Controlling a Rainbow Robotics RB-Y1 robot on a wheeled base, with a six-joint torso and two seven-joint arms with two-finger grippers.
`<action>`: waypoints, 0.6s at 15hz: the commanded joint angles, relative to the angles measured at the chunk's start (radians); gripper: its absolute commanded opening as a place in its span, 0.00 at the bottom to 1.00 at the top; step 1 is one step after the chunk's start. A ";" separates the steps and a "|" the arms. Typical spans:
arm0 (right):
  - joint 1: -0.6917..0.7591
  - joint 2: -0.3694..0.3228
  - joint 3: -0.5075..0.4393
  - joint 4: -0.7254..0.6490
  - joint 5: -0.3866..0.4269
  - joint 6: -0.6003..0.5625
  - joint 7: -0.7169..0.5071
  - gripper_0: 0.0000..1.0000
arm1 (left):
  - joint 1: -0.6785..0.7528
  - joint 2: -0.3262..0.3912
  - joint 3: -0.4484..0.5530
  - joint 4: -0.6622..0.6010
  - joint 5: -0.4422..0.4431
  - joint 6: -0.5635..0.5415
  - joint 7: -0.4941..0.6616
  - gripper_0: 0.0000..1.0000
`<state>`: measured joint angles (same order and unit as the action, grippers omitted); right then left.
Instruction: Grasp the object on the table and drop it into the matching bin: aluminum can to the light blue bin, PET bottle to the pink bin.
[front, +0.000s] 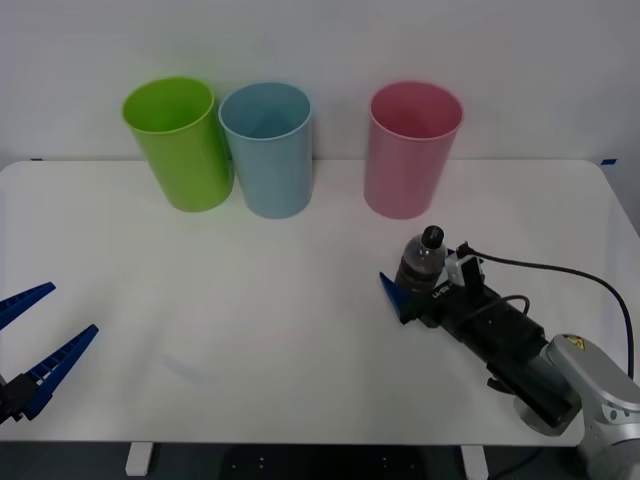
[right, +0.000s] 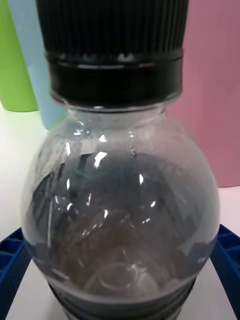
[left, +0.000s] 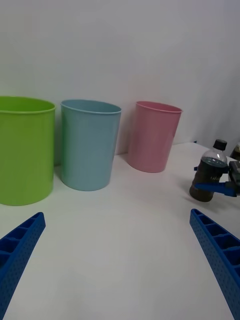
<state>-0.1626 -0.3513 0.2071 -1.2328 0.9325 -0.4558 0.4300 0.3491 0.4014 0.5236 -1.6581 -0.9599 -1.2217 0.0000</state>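
The PET bottle (front: 420, 262), dark brown with a black cap, stands upright at the right of the white table (front: 250, 330), just in front of the pink bin (front: 410, 150). My right gripper (front: 412, 290) is open around the bottle's lower body. In the right wrist view the bottle (right: 120, 200) sits between both blue fingers (right: 10, 260). Whether its base rests on the table is unclear. The light blue bin (front: 268, 150) stands left of the pink bin. My left gripper (front: 70, 310) hangs open at the table's front left. The left wrist view shows the bottle (left: 210, 175) between the right gripper's fingers.
A lime green bin (front: 180, 140) stands touching the light blue bin on its left, at the back of the table. A black cable (front: 560, 275) loops from the right wrist. A white wall rises behind the bins.
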 joint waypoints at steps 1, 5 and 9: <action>0.000 0.000 0.000 -0.001 0.000 0.005 0.003 1.00 | 0.000 0.000 0.000 0.000 0.000 0.000 0.000 1.00; 0.000 0.000 0.000 -0.001 -0.003 0.009 0.001 0.77 | 0.000 0.000 0.000 0.000 0.000 0.000 0.000 1.00; 0.000 0.000 0.000 -0.001 -0.023 0.011 0.003 0.00 | 0.000 0.000 0.000 0.000 0.000 0.000 0.000 1.00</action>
<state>-0.1639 -0.3513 0.2073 -1.2331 0.9105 -0.4447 0.4316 0.3491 0.4014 0.5236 -1.6581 -0.9599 -1.2217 0.0000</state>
